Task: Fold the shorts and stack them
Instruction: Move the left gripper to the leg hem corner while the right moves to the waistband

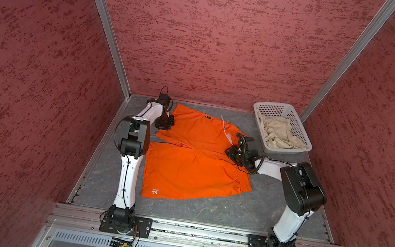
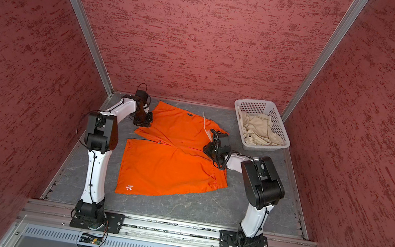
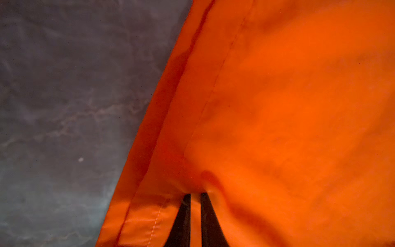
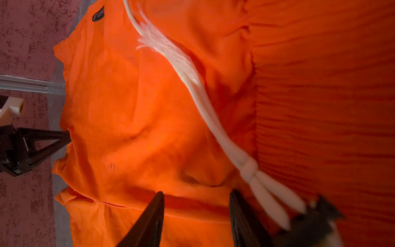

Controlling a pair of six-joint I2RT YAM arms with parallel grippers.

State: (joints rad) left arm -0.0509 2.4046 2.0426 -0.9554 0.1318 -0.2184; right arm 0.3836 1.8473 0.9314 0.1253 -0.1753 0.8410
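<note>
Two pincers [image 3: 195, 201] [image 4: 196, 203], two shorts [image 1: 192, 171] [image 1: 279, 133], one basket [image 1: 273, 105]

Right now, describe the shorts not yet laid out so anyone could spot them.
Find the white basket in the table's far right corner. Crumpled inside lie the beige shorts, unlike the orange pair spread out on the table.

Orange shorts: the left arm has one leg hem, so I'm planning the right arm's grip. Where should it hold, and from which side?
Probably the far end of the gathered waistband, approached from the right. The orange shorts lie flat, the left gripper pinches the far leg's hem opposite, and the white drawstring lies nearby: avoid it.
</note>
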